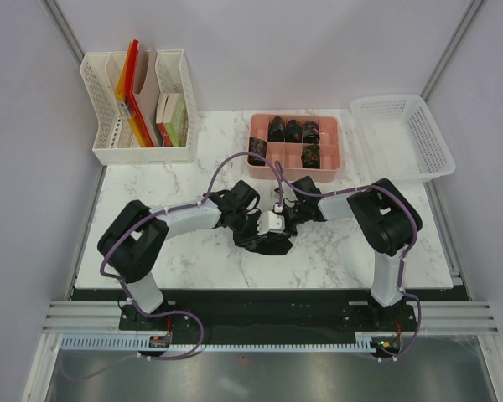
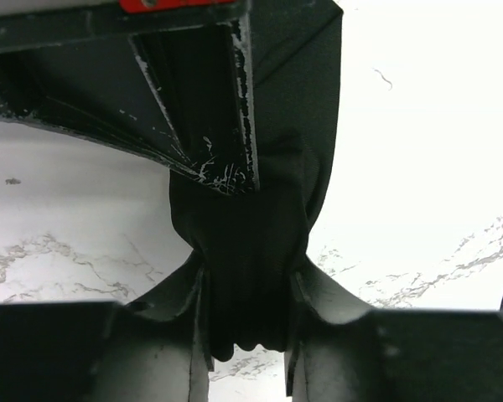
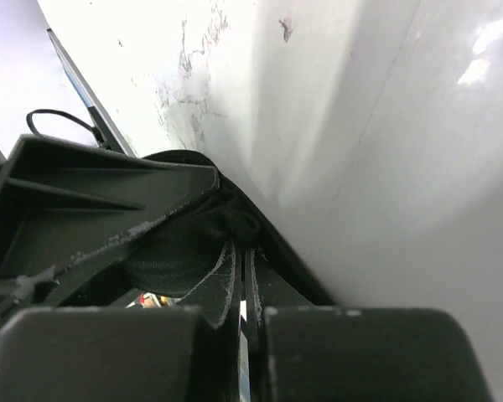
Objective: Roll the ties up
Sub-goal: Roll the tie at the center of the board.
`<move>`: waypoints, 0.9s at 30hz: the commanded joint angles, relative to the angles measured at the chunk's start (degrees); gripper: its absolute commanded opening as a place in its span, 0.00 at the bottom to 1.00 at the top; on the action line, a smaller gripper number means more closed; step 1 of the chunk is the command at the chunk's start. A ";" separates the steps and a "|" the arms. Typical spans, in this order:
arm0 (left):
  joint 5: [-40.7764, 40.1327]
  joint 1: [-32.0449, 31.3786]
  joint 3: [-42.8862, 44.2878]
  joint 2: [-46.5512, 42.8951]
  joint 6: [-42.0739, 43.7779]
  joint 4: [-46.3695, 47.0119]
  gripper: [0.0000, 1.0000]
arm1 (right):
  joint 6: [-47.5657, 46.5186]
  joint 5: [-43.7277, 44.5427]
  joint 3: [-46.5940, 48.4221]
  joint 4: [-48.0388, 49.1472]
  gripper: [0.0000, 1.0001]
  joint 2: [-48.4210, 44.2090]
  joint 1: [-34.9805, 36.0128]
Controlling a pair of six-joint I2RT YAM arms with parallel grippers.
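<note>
Operator, your left gripper (image 2: pixel 247 280) is pinching a blackish fabric necktie (image 2: pixel 260 209), narrowly parted with the cloth bunching between both fingers (image 2: pixel 151 343). Your right gripper (image 3: pixel 240 270) is pressing its jaws together against that cloth. The necktie is running lengthwise from your left fingers toward the right gripper, mid white marble table (image 1: pixel 193 253), near a pink plastic tray (image 1: pixel 336 147) holding rolled ties (image 1: pixel 292 130).

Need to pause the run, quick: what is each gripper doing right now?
Left gripper: closed on the tie, which is bunched between its jaws.
Right gripper: closed; the tie sits at its tips, but whether it is pinched cannot be told.
</note>
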 commanded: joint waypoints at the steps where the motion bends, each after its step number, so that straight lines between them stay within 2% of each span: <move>1: 2.71 -0.28 0.77 -0.54 2.30 -2.27 0.17 | -2.10 10.17 -1.49 -1.15 0.00 2.38 0.15; 2: 2.63 -0.19 0.77 -0.46 2.30 -2.45 0.16 | -2.10 10.26 -1.49 -1.15 0.00 2.30 0.23; 3: 2.46 -0.28 0.69 -0.37 2.30 -2.54 0.21 | -2.01 10.35 -1.49 -1.24 0.00 2.30 0.23; 9: 2.02 -0.28 -0.02 -1.95 1.69 -2.28 0.61 | -2.10 10.17 -1.40 -1.07 0.00 2.21 0.23; 12: 1.23 -0.11 -0.37 -2.65 1.51 -1.84 0.72 | -2.19 10.00 -1.31 -1.07 0.00 2.12 0.15; 14: 1.66 -0.02 -0.54 -3.09 1.42 -1.83 0.76 | -2.10 9.82 -1.05 -0.98 0.00 1.77 0.15; 15: 1.75 -0.02 -0.63 -3.09 1.42 -1.75 0.84 | -2.27 9.65 -0.88 -0.98 0.00 1.51 0.15; 16: 1.84 -0.10 -0.46 -2.92 1.07 -1.57 0.87 | -2.36 9.39 -0.79 -0.80 0.00 1.16 0.06; 18: 1.58 -0.19 0.24 -2.04 0.54 -1.22 0.85 | -2.36 9.21 -0.61 -0.71 0.00 0.54 0.06; 22: 0.35 -0.10 2.35 0.77 -0.69 -1.04 0.70 | -2.27 8.94 0.18 -1.15 0.00 -0.60 0.06; 27: -2.11 -0.37 1.92 1.92 -0.34 -0.96 0.66 | -2.01 8.42 1.58 -2.21 0.00 -0.87 0.15</move>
